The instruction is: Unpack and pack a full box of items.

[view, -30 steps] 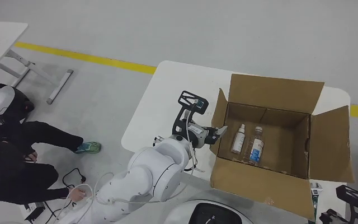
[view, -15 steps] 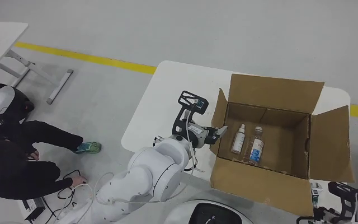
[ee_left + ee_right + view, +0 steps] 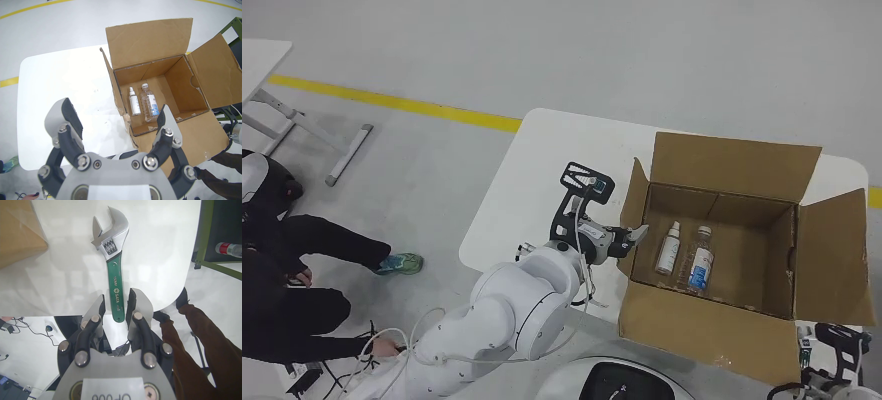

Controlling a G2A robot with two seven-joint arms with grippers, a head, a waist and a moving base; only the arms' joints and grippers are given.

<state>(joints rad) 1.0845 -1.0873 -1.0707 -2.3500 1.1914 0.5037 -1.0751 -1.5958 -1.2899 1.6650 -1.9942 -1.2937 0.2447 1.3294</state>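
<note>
Only my right arm has shifted, slightly. The adjustable wrench (image 3: 113, 279) lies on the table (image 3: 160, 256), its green handle between the right gripper's (image 3: 116, 306) unclamped fingers. The cardboard box (image 3: 189, 136) ahead of my wide-open left gripper (image 3: 115, 103) holds a spray bottle (image 3: 134, 102) and a water bottle (image 3: 149, 104). Judging by that, packing is partway done.

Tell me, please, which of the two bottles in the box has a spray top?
The slim white bottle, lying nearer the wall of the box. The clear bottle beside it is wider, with a blue-and-white label and a plain cap.
</note>
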